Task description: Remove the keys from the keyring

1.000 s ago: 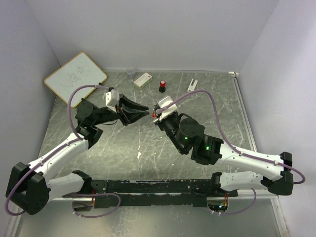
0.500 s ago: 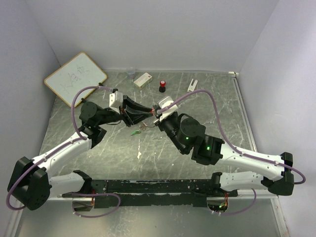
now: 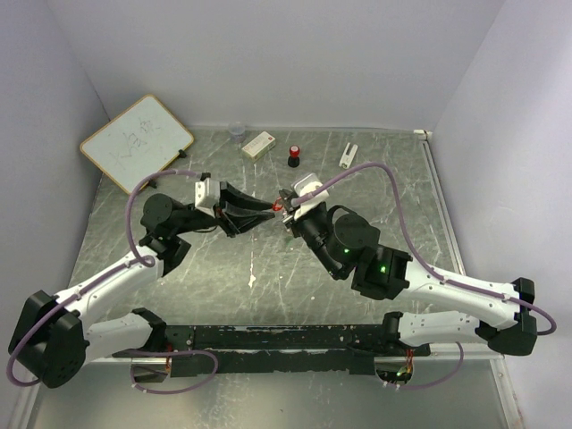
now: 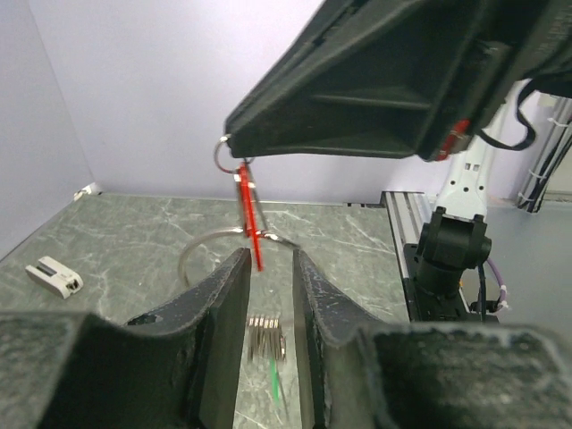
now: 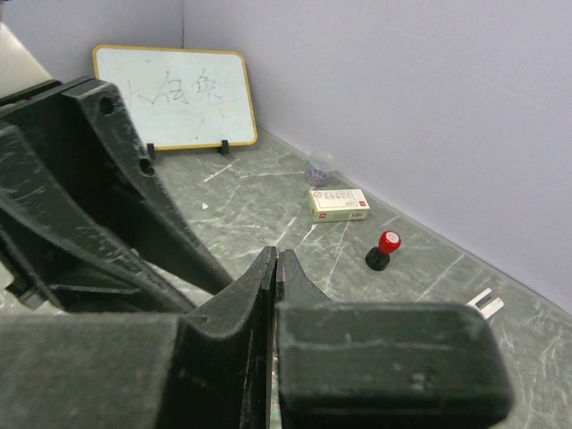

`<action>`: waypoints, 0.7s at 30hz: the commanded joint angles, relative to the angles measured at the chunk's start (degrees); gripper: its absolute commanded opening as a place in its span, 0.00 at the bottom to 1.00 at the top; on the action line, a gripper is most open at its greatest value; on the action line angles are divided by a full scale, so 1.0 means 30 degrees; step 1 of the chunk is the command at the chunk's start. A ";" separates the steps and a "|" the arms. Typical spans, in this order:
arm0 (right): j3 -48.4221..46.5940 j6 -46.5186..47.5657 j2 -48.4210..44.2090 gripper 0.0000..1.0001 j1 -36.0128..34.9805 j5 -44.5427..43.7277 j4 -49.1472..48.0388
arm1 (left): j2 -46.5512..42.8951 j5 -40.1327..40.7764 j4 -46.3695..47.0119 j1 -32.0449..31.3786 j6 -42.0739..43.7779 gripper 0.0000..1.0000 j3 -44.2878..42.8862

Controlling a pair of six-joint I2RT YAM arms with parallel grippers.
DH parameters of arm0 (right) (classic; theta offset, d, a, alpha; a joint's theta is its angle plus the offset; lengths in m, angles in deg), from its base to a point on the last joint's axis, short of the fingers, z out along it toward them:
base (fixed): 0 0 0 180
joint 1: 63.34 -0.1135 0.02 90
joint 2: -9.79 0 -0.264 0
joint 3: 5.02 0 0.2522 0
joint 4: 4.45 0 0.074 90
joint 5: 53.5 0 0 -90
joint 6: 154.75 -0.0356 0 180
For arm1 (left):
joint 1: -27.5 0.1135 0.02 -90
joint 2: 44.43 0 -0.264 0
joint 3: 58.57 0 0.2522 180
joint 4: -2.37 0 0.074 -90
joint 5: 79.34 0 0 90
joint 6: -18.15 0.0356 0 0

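Observation:
My right gripper [image 3: 282,207] is shut, and the red key [image 4: 248,214] hangs from its fingertips by a small thin ring. The keyring [image 4: 192,255], a thin blurred wire loop, hangs at the red key's lower end. My left gripper [image 3: 265,214] faces it, open, with its fingertips [image 4: 234,268] just short of the red key and nothing between them. Below the gap I see a blurred green key [image 4: 268,349] with silver metal; I cannot tell whether it lies on the table or hangs. In the right wrist view the shut jaws [image 5: 276,255] hide the key.
Along the back wall stand a whiteboard [image 3: 136,138], a small clear cup [image 3: 237,131], a white box [image 3: 258,144], a black cylinder with a red cap [image 3: 293,157] and a white clip [image 3: 348,155]. The marbled table [image 3: 402,206] has walls on three sides.
The green key that dangled between the grippers half a second ago now shows only faintly in the top view. My left gripper has drawn back slightly.

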 commanded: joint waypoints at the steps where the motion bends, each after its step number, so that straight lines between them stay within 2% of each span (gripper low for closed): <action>1: -0.0132 -0.0199 -0.0304 0.00 -0.0124 0.0135 -0.0299 | -0.1082 -0.0984 0.2305 -0.0123 0.0139 0.37 0.0673; 14: -0.0337 -0.0397 -0.0389 0.00 -0.0171 0.0583 0.0273 | -0.3345 0.1795 -0.0237 -0.0128 0.2789 0.35 0.1147; 21: -0.0511 -0.0492 -0.0443 0.00 -0.0198 0.1975 0.0635 | -0.3678 0.4755 -0.0517 -0.0127 0.2947 0.33 0.1355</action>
